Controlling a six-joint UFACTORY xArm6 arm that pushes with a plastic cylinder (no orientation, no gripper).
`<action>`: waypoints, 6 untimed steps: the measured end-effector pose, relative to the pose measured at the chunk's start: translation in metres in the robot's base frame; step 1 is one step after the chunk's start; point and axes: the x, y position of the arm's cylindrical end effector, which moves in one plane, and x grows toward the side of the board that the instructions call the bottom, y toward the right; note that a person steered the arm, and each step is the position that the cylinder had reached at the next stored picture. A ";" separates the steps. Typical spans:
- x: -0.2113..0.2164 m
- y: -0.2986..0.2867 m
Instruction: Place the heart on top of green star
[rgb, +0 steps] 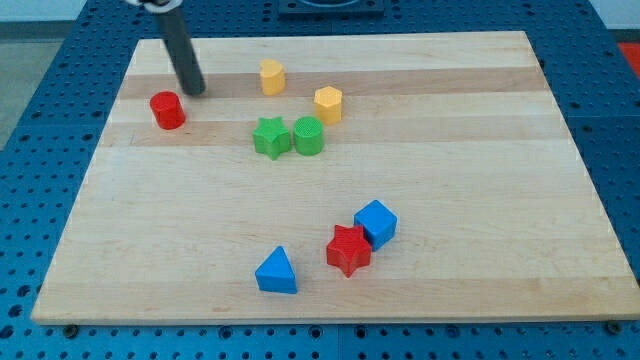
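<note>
The yellow heart (271, 76) sits near the board's top, left of centre. The green star (270, 137) lies below it, a block's width of bare wood apart, and touches a green cylinder (309, 136) on its right. My tip (194, 91) rests on the board at the upper left, well left of the heart and just up and right of a red cylinder (167, 110). The rod leans up toward the view's top left. The tip touches no block.
A yellow hexagon (328, 104) sits right of the heart, above the green cylinder. Lower down, a blue cube (376, 222) touches a red star (348, 250), with a blue triangle (276, 271) to their left. The wooden board (480, 150) lies on blue perforated panels.
</note>
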 end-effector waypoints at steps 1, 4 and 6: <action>-0.020 0.073; 0.029 0.147; 0.043 0.119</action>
